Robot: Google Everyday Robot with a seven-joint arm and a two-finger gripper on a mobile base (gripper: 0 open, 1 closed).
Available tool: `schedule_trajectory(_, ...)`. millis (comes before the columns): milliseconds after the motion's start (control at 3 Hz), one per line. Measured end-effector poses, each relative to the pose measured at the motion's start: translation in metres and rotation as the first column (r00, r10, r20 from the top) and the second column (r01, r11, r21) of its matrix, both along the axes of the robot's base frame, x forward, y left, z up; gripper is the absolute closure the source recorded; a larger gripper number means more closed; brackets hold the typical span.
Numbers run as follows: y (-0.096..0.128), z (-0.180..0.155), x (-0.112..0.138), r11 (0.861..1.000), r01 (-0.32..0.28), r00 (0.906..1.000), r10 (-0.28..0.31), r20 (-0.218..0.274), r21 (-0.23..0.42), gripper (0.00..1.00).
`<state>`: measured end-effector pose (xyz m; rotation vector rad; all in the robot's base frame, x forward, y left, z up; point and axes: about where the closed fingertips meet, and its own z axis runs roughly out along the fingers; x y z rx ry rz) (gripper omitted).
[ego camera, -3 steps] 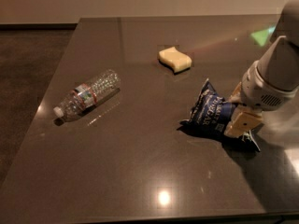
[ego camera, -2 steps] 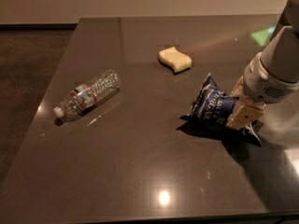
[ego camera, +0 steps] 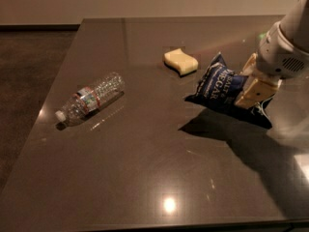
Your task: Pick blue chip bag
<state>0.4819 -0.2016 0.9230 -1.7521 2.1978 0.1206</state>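
Blue chip bag sits right of centre, tilted up off the table, and your gripper at the right edge pinches its right side. Expect it light, crinkly and slippery; hold the crimped edge firmly

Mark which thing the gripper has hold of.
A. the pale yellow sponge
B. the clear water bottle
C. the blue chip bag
C: the gripper, at the right of the view, is clamped on the right end of the blue chip bag, while the water bottle and the sponge lie apart from it.
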Motion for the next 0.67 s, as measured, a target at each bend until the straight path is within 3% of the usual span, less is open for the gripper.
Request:
schedule_trajectory(333,0.0099,0.0582,0.0053,0.997,-0.041,0.9977,0.038,0.056,0.066,1.00)
schedule_trajectory(667,0.0103,0.0605,0.0056,0.997,-0.042,0.9974,0.038,0.061,0.068,1.00)
